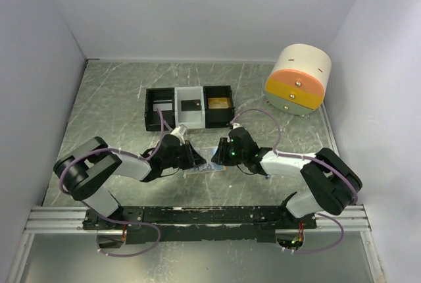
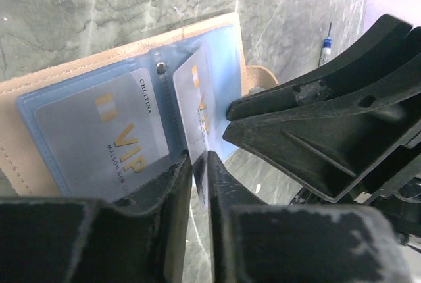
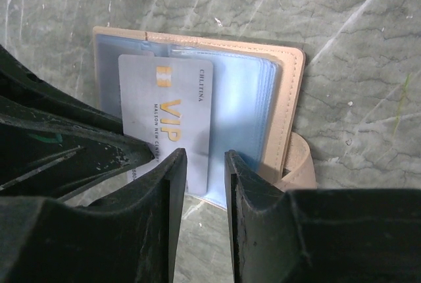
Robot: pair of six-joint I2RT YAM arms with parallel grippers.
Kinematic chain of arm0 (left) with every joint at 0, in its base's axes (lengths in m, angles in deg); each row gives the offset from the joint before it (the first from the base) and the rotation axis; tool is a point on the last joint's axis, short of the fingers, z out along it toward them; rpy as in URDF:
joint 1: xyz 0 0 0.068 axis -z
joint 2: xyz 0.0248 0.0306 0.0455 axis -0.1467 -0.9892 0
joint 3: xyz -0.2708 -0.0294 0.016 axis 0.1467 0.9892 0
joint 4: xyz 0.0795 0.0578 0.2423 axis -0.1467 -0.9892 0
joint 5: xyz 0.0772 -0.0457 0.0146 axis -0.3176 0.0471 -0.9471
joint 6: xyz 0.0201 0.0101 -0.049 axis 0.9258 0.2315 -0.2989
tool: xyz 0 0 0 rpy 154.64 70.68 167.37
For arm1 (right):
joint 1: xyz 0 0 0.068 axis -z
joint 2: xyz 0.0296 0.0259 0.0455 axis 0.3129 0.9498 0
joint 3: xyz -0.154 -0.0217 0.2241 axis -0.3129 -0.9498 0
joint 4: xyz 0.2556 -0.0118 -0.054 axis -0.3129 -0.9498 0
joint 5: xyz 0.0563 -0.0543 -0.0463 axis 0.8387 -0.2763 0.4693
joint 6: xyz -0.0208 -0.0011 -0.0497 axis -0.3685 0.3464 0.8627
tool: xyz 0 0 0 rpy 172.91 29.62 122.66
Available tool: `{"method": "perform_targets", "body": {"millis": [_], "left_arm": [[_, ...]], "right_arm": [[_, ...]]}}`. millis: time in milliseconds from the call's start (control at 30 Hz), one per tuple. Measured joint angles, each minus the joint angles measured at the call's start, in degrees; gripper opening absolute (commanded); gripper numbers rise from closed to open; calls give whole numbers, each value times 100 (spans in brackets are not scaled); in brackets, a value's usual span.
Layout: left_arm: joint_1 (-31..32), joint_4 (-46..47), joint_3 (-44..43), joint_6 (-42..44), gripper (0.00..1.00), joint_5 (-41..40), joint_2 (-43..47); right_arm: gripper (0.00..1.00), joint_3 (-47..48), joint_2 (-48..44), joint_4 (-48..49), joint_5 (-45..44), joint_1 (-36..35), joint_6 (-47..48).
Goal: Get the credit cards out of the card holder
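Observation:
The tan card holder point(image 1: 202, 169) lies open on the table between both grippers, its pale blue sleeves facing up point(image 3: 293, 92). In the left wrist view a silver VIP credit card point(image 2: 112, 138) lies flat in a sleeve of the holder point(image 2: 20, 158). A second VIP card point(image 2: 197, 99) stands on edge. My left gripper point(image 2: 199, 161) point(image 1: 195, 158) is slightly open around its lower edge. In the right wrist view this card point(image 3: 168, 112) sticks out of the blue sleeves. My right gripper point(image 3: 205, 158) point(image 1: 220, 154) is open by a narrow gap at the sleeve's near edge, holding nothing.
A three-compartment black-and-white tray point(image 1: 189, 106) stands just behind the grippers. A round cream container with orange, yellow and grey drawers point(image 1: 298, 80) sits at the back right. A small pen-like object point(image 2: 324, 49) lies on the marble surface by the right arm. Walls close in on both sides.

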Motion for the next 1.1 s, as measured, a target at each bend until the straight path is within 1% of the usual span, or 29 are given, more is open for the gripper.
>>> {"method": "perform_targets", "body": {"millis": [33, 67, 200, 300, 333, 433, 567, 700, 800, 1100], "left_arm": [[0, 0, 0, 9, 33, 2, -26], [0, 9, 0, 11, 33, 9, -48], [4, 127, 2, -9, 34, 37, -153], [4, 251, 4, -48, 33, 55, -212], [4, 302, 7, -70, 31, 61, -236], [4, 494, 26, -140, 19, 76, -317], [4, 658, 83, -260, 7, 76, -374], [4, 719, 131, -315, 7, 63, -337], [4, 568, 157, -304, 7, 0, -179], [4, -614, 114, 22, 7, -374, 638]], "right_arm": [[31, 0, 7, 11, 4, 0, 0], [31, 0, 22, 33, 15, 2, -2], [31, 0, 90, 151, 68, 13, -26], [31, 0, 129, 232, 103, 20, -44], [31, 0, 138, 245, 111, 22, -46], [31, 0, 162, 286, 120, 22, -55], [31, 0, 162, 282, 111, 22, -66], [32, 9, 157, 260, 96, 22, -66], [32, 52, 155, 181, 94, 22, -61], [32, 197, 155, -83, 129, 26, 116]]}}
